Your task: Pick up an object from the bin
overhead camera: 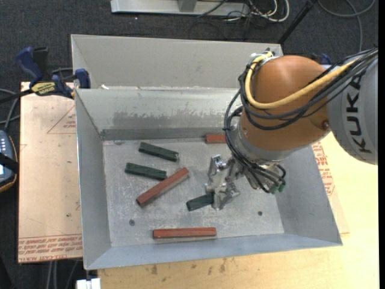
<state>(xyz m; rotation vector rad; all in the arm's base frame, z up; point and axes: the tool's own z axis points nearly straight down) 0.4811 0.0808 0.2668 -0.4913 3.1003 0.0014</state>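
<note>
Toward the left of the grey bin (90, 179), two dark green bars (159, 152) (145, 171) lie almost parallel on the floor. Just right of them lies a reddish-brown bar (162, 186), set diagonally. A longer reddish-brown bar (184, 233) lies along the front wall.

Right of centre is a short dark green block (200, 203), its long axis nearly across the view and its right end slightly higher. That end sits at, or just under, the nearer finger (224, 195) of the gripper (219, 180), whose two metal fingers stand apart with nothing clamped between them. Most of the block lies to the front-left of the gap, so a grasp probably calls for a small shift that way.

Bare floor surrounds the block, and the front bar is clear of it. A short reddish piece (215, 138) rests by the back wall.
</note>
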